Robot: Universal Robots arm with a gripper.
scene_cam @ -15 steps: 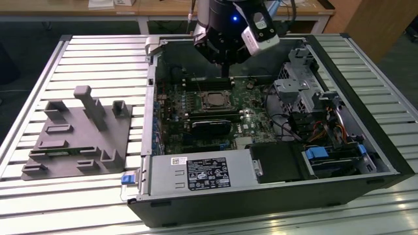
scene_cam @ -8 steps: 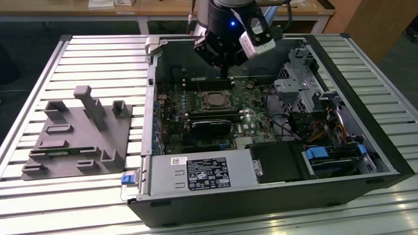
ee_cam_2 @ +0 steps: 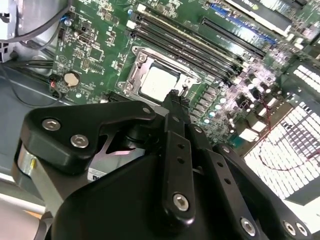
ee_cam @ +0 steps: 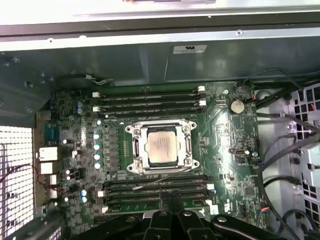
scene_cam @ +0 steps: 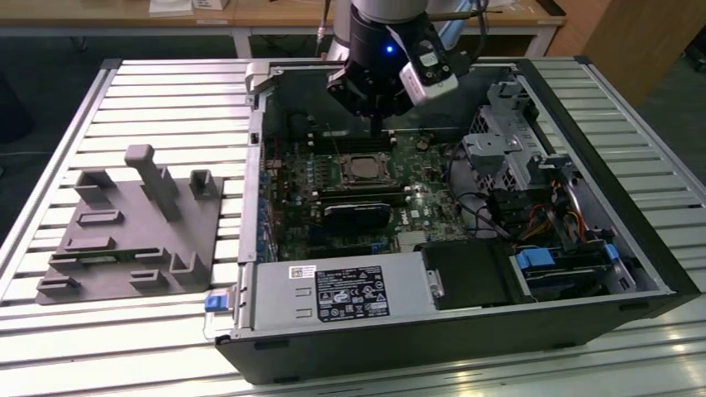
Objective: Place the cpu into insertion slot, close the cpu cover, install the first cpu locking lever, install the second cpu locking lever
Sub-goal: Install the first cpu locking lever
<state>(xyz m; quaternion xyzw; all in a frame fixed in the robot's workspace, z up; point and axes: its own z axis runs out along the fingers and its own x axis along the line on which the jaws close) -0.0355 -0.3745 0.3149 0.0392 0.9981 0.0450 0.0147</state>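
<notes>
The cpu [ee_cam: 161, 149], a silvery square chip, lies flat in the insertion slot on the green motherboard; it is also in the exterior view [scene_cam: 360, 170] and the second wrist view [ee_cam_2: 159, 82]. The silver cpu cover [ee_cam: 133, 150] frames the chip and looks laid down flat around it. A thin metal rod [ee_cam: 165, 179] slants past the socket's edge nearest the gripper. My gripper [ee_cam: 170, 196] hangs above the board beside the socket, with its black fingers [ee_cam_2: 172, 105] pressed together and nothing between them. In the exterior view the gripper [scene_cam: 378, 126] is just behind the socket.
Long memory slots [ee_cam: 150, 102] flank the socket on two sides. A black card [scene_cam: 355, 213], the power supply [scene_cam: 331, 294] and a drive cage with cables [scene_cam: 518, 165] fill the open case. A grey fixture block [scene_cam: 132, 231] sits on the table at the exterior view's left.
</notes>
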